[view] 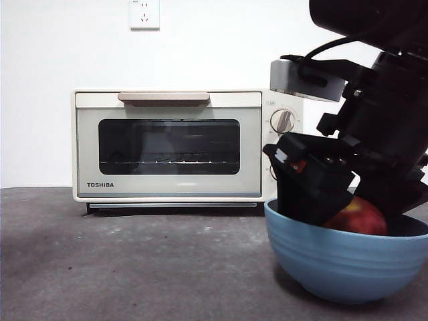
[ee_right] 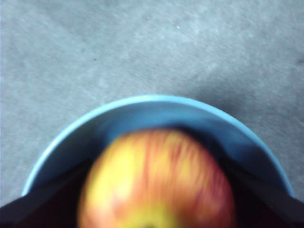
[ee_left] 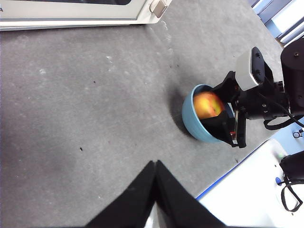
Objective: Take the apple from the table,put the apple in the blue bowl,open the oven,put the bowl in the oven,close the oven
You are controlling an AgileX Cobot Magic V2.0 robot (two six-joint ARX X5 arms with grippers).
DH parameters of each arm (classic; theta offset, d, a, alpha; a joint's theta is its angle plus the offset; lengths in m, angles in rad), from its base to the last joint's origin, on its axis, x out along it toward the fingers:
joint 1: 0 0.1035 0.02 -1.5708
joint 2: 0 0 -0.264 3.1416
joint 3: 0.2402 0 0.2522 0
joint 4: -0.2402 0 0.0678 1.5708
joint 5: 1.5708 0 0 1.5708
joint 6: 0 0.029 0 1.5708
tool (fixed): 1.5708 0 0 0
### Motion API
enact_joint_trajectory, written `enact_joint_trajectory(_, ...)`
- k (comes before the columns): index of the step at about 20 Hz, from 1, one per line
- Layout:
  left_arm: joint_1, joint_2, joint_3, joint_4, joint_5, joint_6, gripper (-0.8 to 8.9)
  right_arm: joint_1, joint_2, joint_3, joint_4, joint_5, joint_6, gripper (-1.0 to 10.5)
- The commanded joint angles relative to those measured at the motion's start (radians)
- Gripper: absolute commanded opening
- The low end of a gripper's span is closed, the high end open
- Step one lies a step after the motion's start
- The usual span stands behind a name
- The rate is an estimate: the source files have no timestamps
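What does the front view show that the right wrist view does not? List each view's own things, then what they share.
Only the front view shows the oven, its door shut, with its handle and a knob, plus a wall socket and the outside of the right arm reaching down into the bowl.

Only the right wrist view shows the apple's yellow streaked top from close up and the bowl's far inner wall, though blurred.

Both show the apple inside the blue bowl, the right gripper around the apple, and the grey table.
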Motion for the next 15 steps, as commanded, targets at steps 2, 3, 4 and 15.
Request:
enact_joint_trajectory(2, -0.003, 0.007, 0.018, 0.007, 0.001, 0.014, 0.07, 0.016, -0.01, 0.006, -0.013, -0.001, 0.003, 4.3)
enact_joint_trajectory(3, -0.003, 0.007, 0.018, 0.008, 0.001, 0.014, 0.07, 0.018, -0.018, 0.011, -0.021, -0.001, 0.003, 4.4)
enact_joint_trajectory(4, -0.003, 0.007, 0.018, 0.009, 0.001, 0.014, 0.07, 0.019, -0.026, 0.019, -0.029, -0.001, 0.003, 4.4)
enact_joint_trajectory(15, -0.005, 0.125, 0.018, 0.258, -0.002, -0.079, 0.07, -0.004, -0.216, 0.282, -0.445, 0.119, -0.049, 4.3)
